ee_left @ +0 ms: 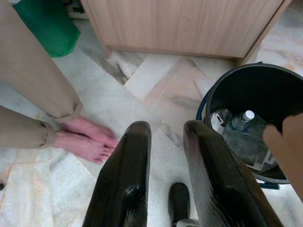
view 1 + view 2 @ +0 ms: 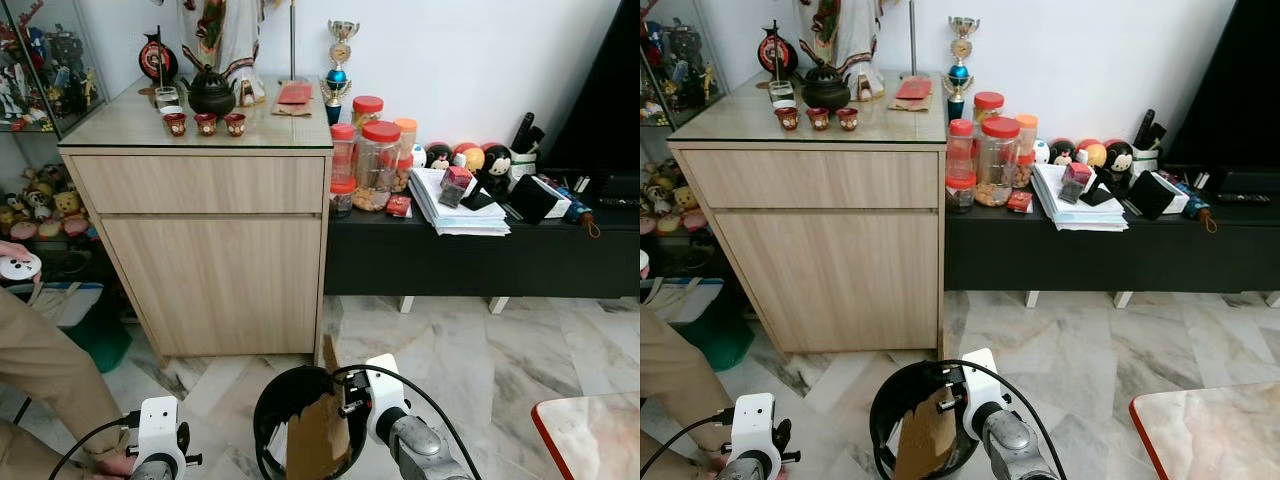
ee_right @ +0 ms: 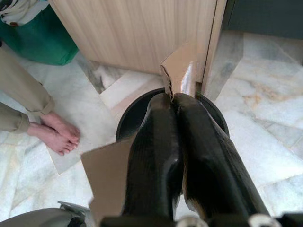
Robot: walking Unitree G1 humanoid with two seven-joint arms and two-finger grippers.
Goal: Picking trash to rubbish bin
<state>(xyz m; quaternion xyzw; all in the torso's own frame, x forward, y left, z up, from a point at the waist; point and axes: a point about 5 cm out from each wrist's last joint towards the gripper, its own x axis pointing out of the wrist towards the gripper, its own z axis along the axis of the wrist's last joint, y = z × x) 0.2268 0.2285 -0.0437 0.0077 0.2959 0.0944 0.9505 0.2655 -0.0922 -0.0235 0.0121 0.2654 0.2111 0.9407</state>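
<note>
Gripping the cardboard [image 3: 177, 71] pinched tight, the right end effector [image 3: 173, 101] should centre over the bin [image 2: 272, 400] before releasing; the left end effector [image 1: 165, 142] hangs parted, empty.

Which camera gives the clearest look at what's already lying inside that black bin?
The left wrist view: it looks down into the black bin, showing a bottle cap and crumpled wrappers. In both eye views and the right wrist view, the cardboard piece gripped by the right gripper hides the inside.
</note>
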